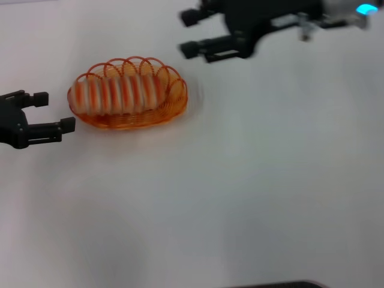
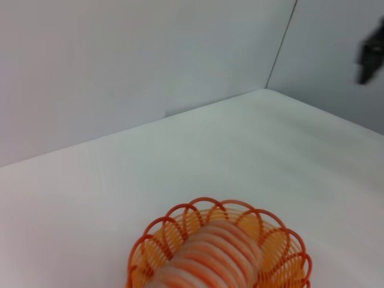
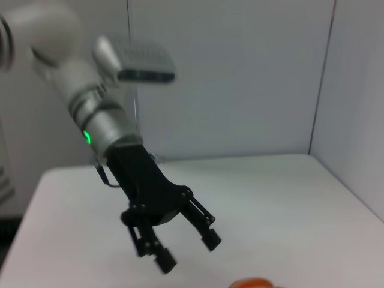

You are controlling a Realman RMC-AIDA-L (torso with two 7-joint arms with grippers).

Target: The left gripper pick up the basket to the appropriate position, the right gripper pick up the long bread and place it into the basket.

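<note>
Head view: long bread in basket between both empty pincers (left pincer near, right pincer apart), left wide, right partly open.

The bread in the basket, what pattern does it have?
Orange and cream crosswise stripes on the long bread; clearest in the head view.

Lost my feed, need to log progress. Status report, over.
Left gripper jaws open, empty, beside the basket. Right gripper jaws open, empty, raised beyond it. Long bread lying in basket. Nothing in the way.

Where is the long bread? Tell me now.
In the head view, the long bread lies inside the basket on the table's left, just right of the open left gripper.
</note>
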